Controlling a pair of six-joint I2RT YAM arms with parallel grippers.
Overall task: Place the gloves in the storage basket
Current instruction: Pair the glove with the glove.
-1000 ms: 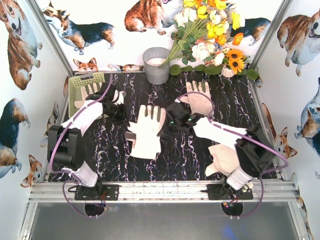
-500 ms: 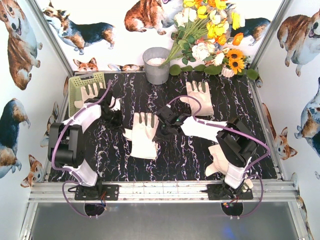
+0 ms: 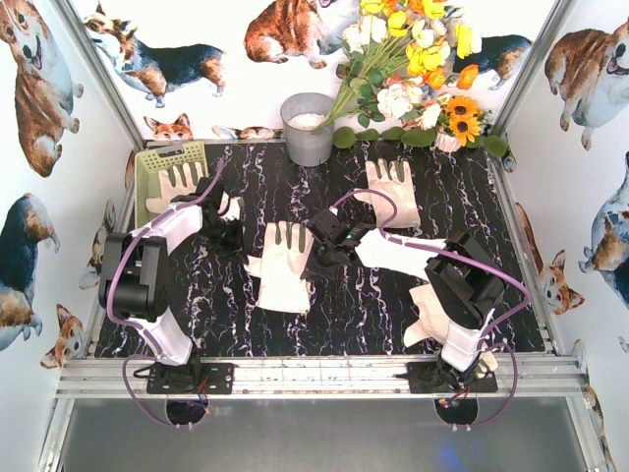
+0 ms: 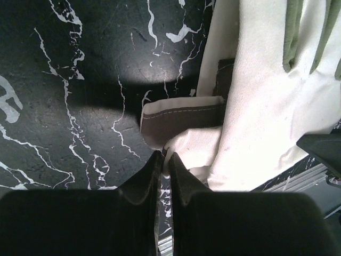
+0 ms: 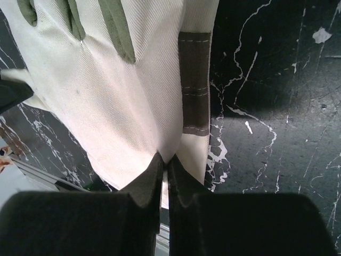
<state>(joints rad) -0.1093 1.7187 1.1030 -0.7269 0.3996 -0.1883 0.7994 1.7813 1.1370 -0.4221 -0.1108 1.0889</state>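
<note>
A cream-white glove point(image 3: 280, 270) with grey-brown fingers lies mid-table, held from both sides. My left gripper point(image 3: 242, 249) is shut on a fold at its left edge; the left wrist view shows the glove point(image 4: 266, 96) pinched at the gripper's point(image 4: 165, 157) tips. My right gripper point(image 3: 309, 264) is shut on the right edge; in the right wrist view the glove point(image 5: 122, 96) bunches at the gripper point(image 5: 166, 160). The pale green storage basket point(image 3: 147, 162) at the back left holds one glove point(image 3: 182, 180). Two more gloves lie at the back right point(image 3: 393, 192) and under my right arm point(image 3: 432, 315).
A round grey metal bucket point(image 3: 308, 128) stands at the back centre beside a bunch of artificial flowers point(image 3: 413, 59). Dog-print walls close in both sides. A metal rail point(image 3: 314, 374) runs along the near edge.
My right arm has reached left and carried the middle glove slightly leftward and nearer. My left gripper shifted a little with it. Both grips held throughout.
</note>
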